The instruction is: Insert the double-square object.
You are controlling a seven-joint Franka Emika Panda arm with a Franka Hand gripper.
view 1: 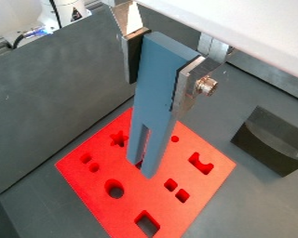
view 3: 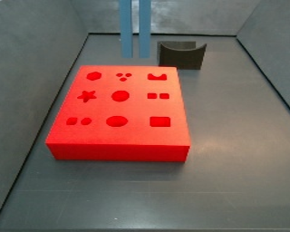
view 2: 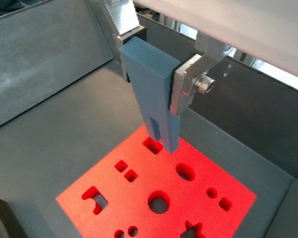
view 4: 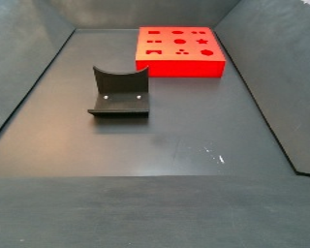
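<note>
My gripper is shut on the double-square object, a tall blue-grey piece, and holds it upright by its flat upper body. It shows the same way in both wrist views, gripper and piece. The two thin prongs point down at the red board with shaped holes. In a side view only the prongs show, hanging above the far edge of the board and apart from it. The gripper is out of view in both side views.
A dark grey curved-top holder block stands on the floor beyond the board and also shows in the wrist view and side view. The board lies near the back wall. Grey walls enclose the floor.
</note>
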